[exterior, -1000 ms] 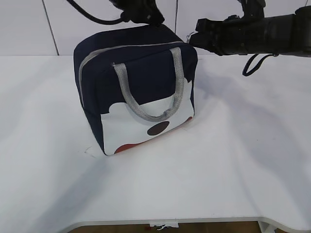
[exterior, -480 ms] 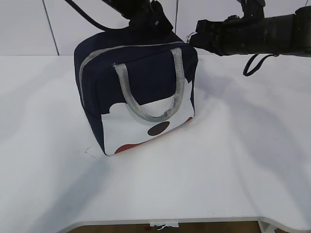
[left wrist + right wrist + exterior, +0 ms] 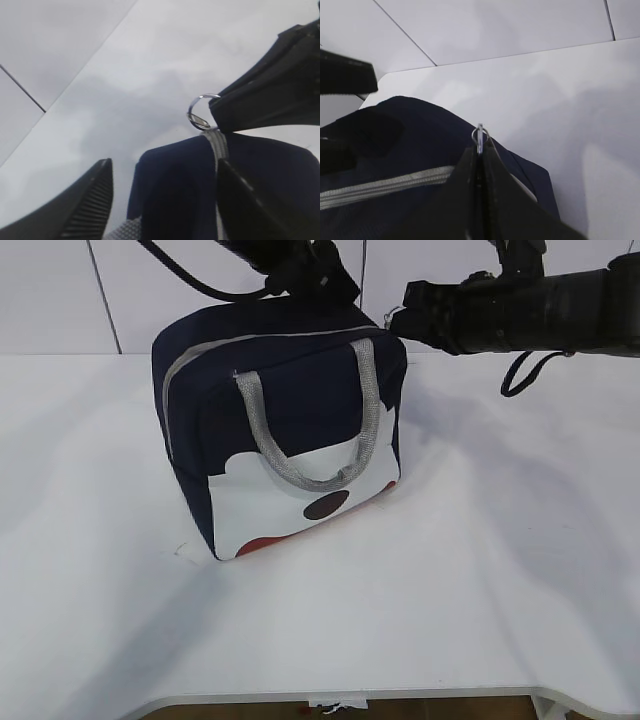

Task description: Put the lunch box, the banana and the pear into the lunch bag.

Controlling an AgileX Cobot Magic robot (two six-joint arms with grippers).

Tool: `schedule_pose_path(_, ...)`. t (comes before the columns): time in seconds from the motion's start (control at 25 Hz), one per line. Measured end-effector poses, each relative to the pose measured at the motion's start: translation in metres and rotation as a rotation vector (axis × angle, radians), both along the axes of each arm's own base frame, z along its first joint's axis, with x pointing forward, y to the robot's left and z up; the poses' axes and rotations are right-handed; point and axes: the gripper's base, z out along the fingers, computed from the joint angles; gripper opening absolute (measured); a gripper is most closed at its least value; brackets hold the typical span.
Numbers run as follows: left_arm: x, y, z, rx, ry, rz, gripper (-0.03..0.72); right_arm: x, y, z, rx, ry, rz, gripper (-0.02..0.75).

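Note:
The navy lunch bag (image 3: 290, 410) stands upright on the white table (image 3: 480, 570), its grey zipper (image 3: 385, 186) closed along the top. My right gripper (image 3: 480, 147) is shut on the silver zipper pull ring (image 3: 479, 134) at the bag's far right top corner, and the ring (image 3: 201, 111) also shows in the left wrist view. My left gripper (image 3: 164, 165) is open behind the bag's top. Its fingers (image 3: 95, 200) straddle a fold of navy fabric (image 3: 175, 190), with a gap on the left side. The lunch box, the banana and the pear are out of view.
A grey webbing handle (image 3: 300, 465) hangs down the bag's front over the white dotted panel. Pale wall panels (image 3: 60, 290) rise right behind the table. The table's front edge (image 3: 400, 695) runs along the bottom of the exterior view.
My left gripper has shifted a little to the right behind the bag's top. The bag and my right gripper have stayed where they were.

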Motion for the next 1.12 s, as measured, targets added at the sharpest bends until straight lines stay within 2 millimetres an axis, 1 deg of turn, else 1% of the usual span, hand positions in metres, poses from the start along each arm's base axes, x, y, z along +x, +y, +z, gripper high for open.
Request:
schedule_pose_path(0.08, 0.0, 0.0, 0.0, -0.001, -0.001, 0.001, 0.557, 0.0, 0.0, 0.0, 0.0, 0.0, 0.0, -0.009)
schedule_pose_path(0.16, 0.0, 0.0, -0.001, 0.001, 0.005, -0.002, 0.571, 0.0, 0.0, 0.0, 0.0, 0.0, 0.0, -0.009)
schedule_pose_path(0.32, 0.001, -0.001, -0.008, 0.012, 0.026, -0.01, 0.569, 0.0, 0.0, 0.0, -0.002, -0.001, 0.001, -0.009)
schedule_pose_path(0.56, 0.007, -0.005, -0.028, 0.029, 0.065, -0.012, 0.554, 0.0, 0.0, 0.0, -0.004, -0.002, 0.002, -0.009)
schedule_pose_path(0.68, 0.007, -0.005, -0.031, 0.032, 0.075, -0.015, 0.529, 0.0, 0.0, 0.0, -0.008, -0.003, 0.004, -0.009)
schedule_pose_path(0.72, 0.007, -0.005, -0.031, 0.033, 0.078, -0.018, 0.503, 0.0, 0.0, 0.0, -0.008, -0.003, 0.004, -0.009)
schedule_pose_path(0.8, 0.006, -0.005, -0.031, 0.036, 0.085, -0.023, 0.427, 0.0, 0.0, 0.0, -0.01, -0.004, 0.007, -0.009)
schedule_pose_path(1.04, 0.005, -0.002, -0.034, 0.063, 0.101, -0.035, 0.079, 0.0, 0.0, 0.0, -0.012, -0.004, 0.008, -0.009)
schedule_pose_path(1.08, 0.004, -0.001, -0.032, 0.073, 0.096, -0.036, 0.043, 0.0, 0.0, 0.0, -0.014, -0.004, 0.007, -0.009)
schedule_pose_path(1.12, 0.004, 0.0, -0.03, 0.085, 0.089, -0.038, 0.024, 0.0, 0.0, -0.001, -0.015, -0.004, 0.005, -0.009)
